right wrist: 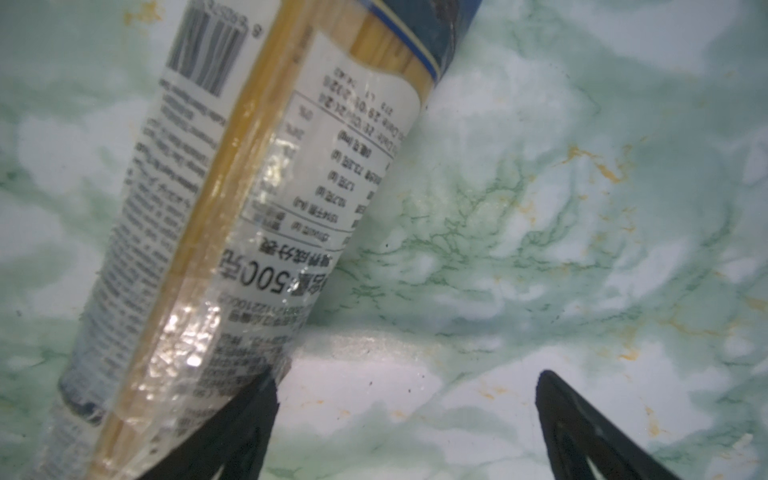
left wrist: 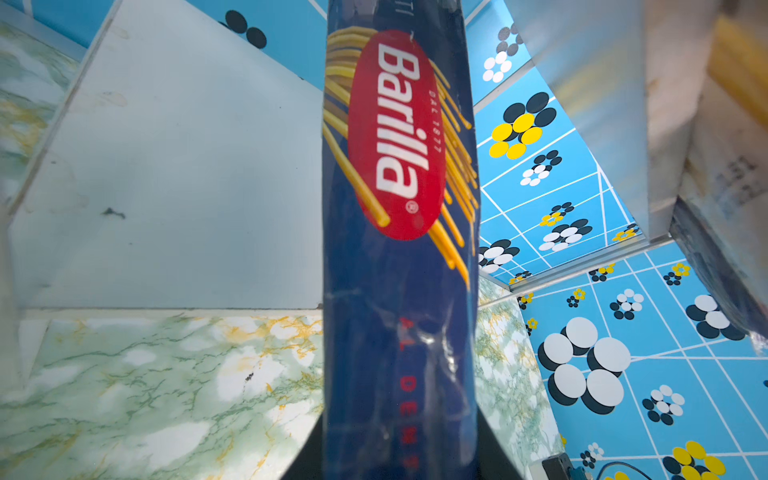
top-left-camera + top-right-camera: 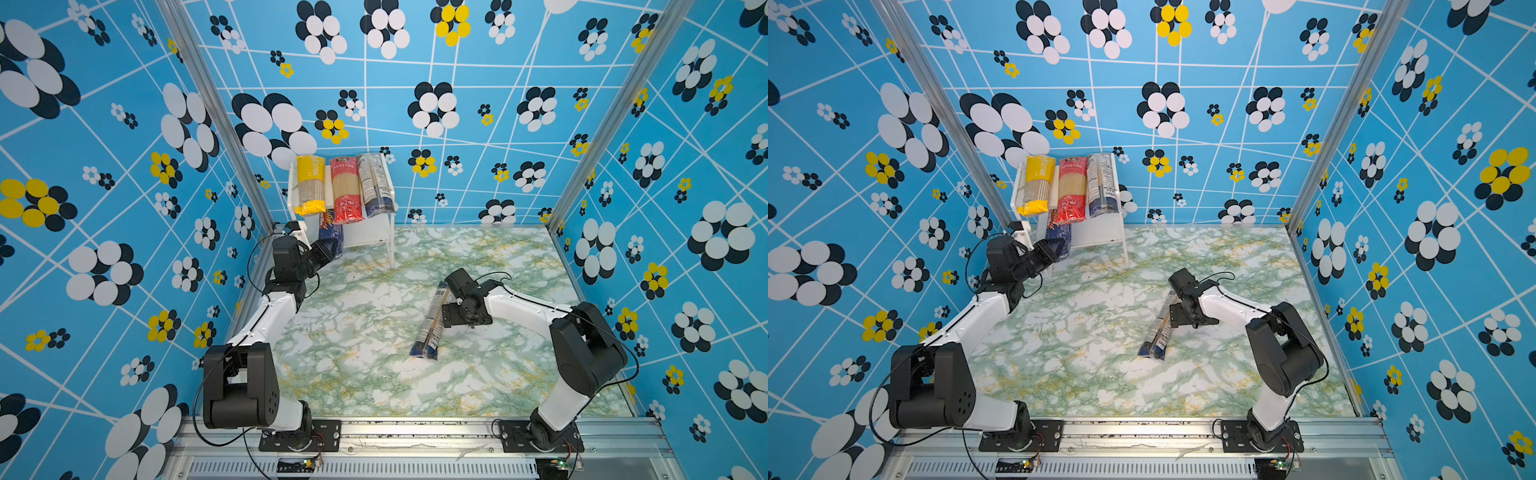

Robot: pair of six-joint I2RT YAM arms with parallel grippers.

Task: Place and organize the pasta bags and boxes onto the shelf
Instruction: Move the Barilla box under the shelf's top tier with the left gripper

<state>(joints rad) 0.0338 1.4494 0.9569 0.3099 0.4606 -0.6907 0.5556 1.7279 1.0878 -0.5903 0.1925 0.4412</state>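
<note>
Dark blue and glossy, the Barilla pack (image 2: 399, 249) juts straight out from the left gripper (image 3: 328, 251). The fingers are clamped on its near end, and its far end sits under the top board of the shelf (image 3: 370, 237). Held so far back, it may swing, catch the board, or jolt the yellow bag (image 3: 310, 185), red bag (image 3: 345, 189) and text-covered bag (image 3: 375, 185) overhanging above the fingers. Its label reads "Barilla" and "DAL 1877".

On the table, the clear bag (image 1: 249, 208) is marked "500" near a barcode. It lies against one finger of the right gripper (image 1: 407, 386), which is spread wide and empty. Closing there would likely miss it.
</note>
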